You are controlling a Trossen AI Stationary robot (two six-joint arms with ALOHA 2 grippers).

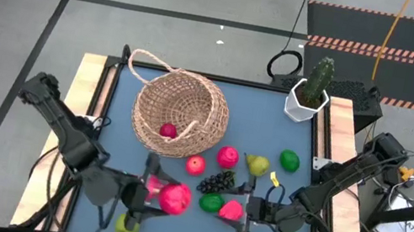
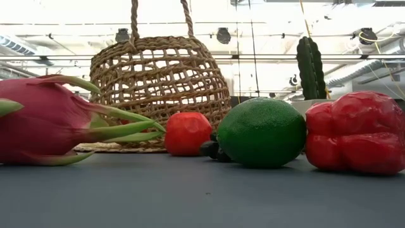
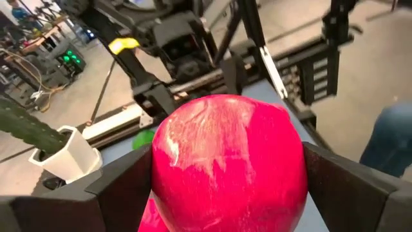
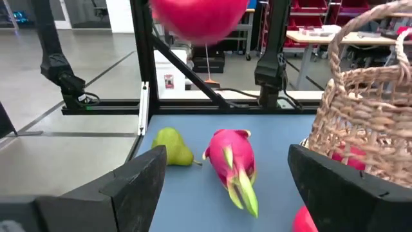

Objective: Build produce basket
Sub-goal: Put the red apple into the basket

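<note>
While the left gripper clamps a red apple above the table's near side, the right gripper hangs with jaws apart; the basket stands upright farther back.

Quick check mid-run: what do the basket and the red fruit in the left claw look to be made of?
Basket: woven natural fibre, probably wicker or seagrass, matte tan; open weave strands show in the low view. Red fruit held in the left claw: likely hard plastic or coated foam, glossy, with pale streaks painted or worn on its skin.

Rough woven wicker basket, glossy red fruit, matt blue tabletop
</note>
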